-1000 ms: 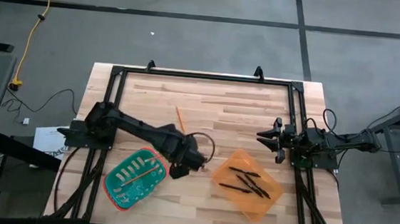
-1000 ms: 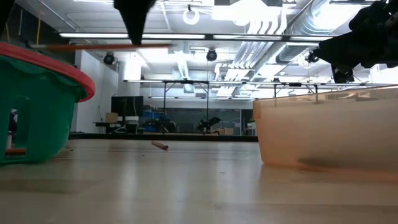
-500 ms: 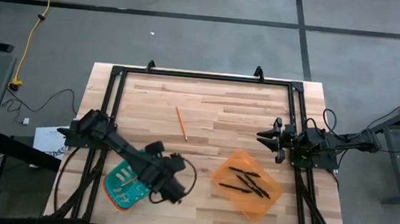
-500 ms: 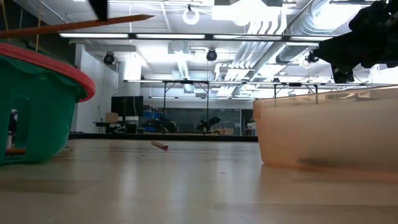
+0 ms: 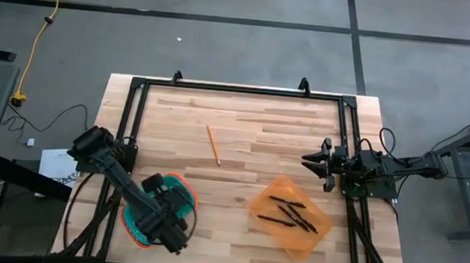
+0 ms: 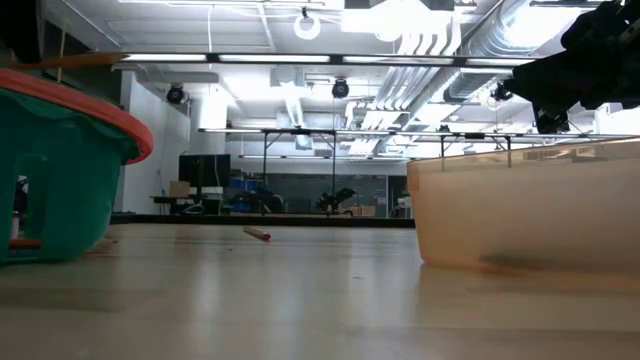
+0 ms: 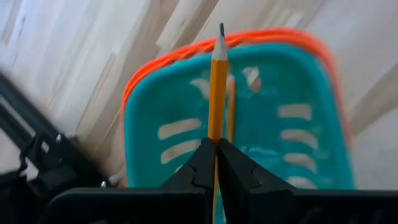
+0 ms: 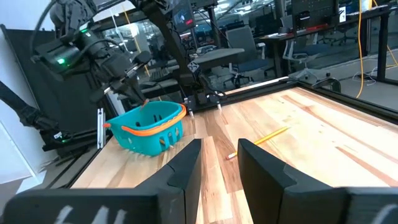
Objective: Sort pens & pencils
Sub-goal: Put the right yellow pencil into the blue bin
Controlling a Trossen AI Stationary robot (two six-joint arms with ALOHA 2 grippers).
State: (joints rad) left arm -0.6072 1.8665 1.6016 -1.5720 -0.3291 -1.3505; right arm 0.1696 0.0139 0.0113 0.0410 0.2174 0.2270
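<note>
- The table (image 5: 286, 127) is pale wood planks inside a black frame; it stands on a grey floor crossed by dark lines, with a yellow cable (image 5: 40, 24) lying beyond the table's far left corner.
- A teal basket (image 7: 261, 124) with an orange rim sits near the table's front left.
- The left gripper (image 7: 217, 144) hangs over the basket, fingers pinched tight on a pencil (image 7: 216, 81) whose tip points out past them.
- A second pencil (image 7: 231, 109) lies inside the basket.
- A third pencil (image 5: 213, 145) lies loose on the bare wood, beyond the basket toward the table's middle.
- An orange bin (image 5: 271, 225) sits to the right of the basket, near the front edge, with the pens (image 5: 289, 213) lying in it.
- The right gripper (image 5: 308, 162) waits at the table's right edge, beyond the bin, fingers (image 8: 180, 168) partly apart and holding nothing.
- In the low view the room behind is a large hall with strip lights (image 6: 300, 58) and ducts (image 6: 440, 40) overhead and dark workbenches farther back.
- In the right wrist view office chairs (image 8: 242, 46) and desks stand beyond the table.
</note>
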